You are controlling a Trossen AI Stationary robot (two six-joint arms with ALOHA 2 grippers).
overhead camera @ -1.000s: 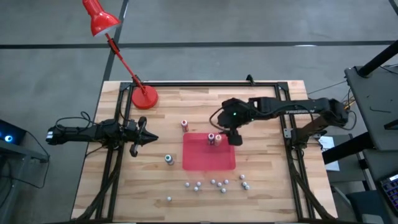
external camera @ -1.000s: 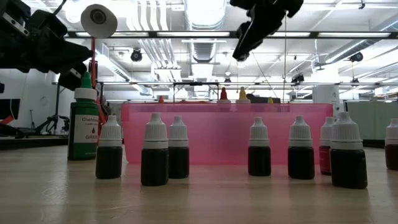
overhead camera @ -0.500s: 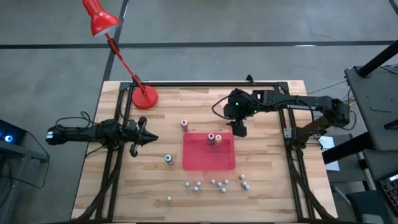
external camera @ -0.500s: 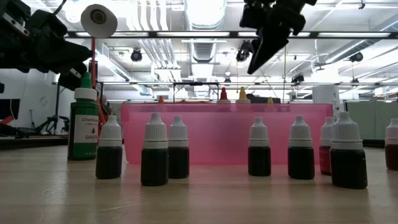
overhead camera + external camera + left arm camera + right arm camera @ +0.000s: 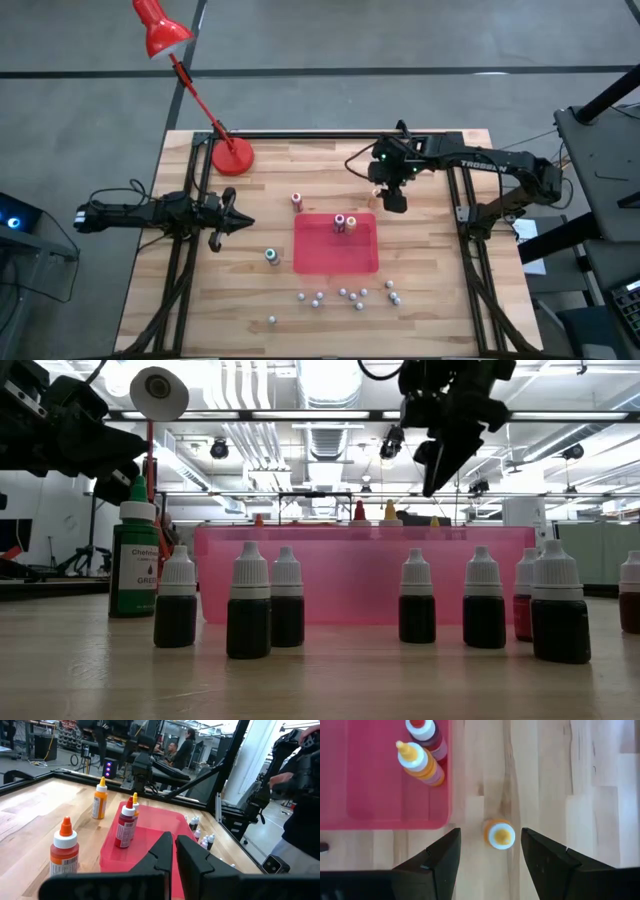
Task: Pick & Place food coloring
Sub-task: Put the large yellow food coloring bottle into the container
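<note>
- High view: the food coloring [image 5: 344,223] is tiny upright plastic bottles with pale caps; two, red and yellow-orange, stand together in the red tray [image 5: 336,243].
- An orange bottle [image 5: 499,833] stands on bare wood just beside the tray's edge, directly below the right gripper [image 5: 392,197], whose dark fingers are spread apart around nothing.
- A pink bottle [image 5: 297,201] and a green bottle [image 5: 271,256] stand apart on the planked wooden table [image 5: 440,290], left of the tray.
- Left gripper [image 5: 240,222] rests over the table's left side, fingers pressed together, empty.
</note>
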